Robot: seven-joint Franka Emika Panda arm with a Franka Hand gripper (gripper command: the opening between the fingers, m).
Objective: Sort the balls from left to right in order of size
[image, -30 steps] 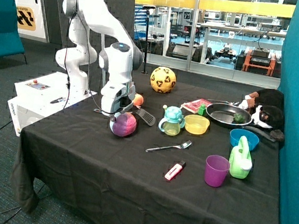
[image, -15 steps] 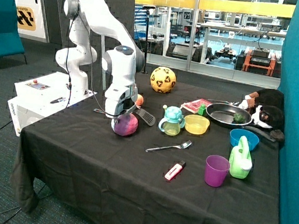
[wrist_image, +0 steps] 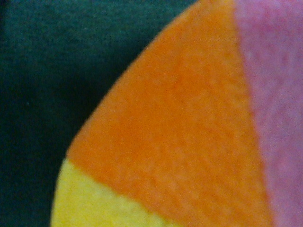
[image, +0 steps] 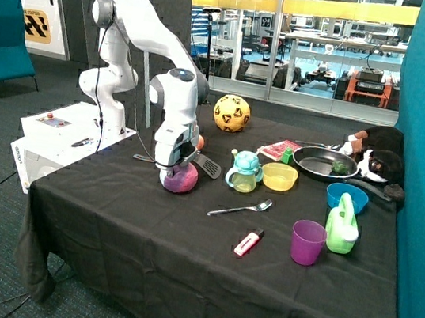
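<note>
A plush ball with purple, pink and orange panels rests on the black tablecloth near the table's left side. It fills the wrist view at very close range. My gripper is right on top of this ball, pressed down against it. A yellow football with dark markings sits at the back of the table. A small orange-red ball lies just behind my arm, mostly hidden by it.
A black spatula lies just beside the plush ball. Further right are a teal sippy cup, yellow bowl, fork, marker, purple cup, green watering can, blue bowl and pan.
My gripper has shifted a little to the right and lowered onto the plush ball. The ball has moved slightly right with it and shows less from under the gripper.
</note>
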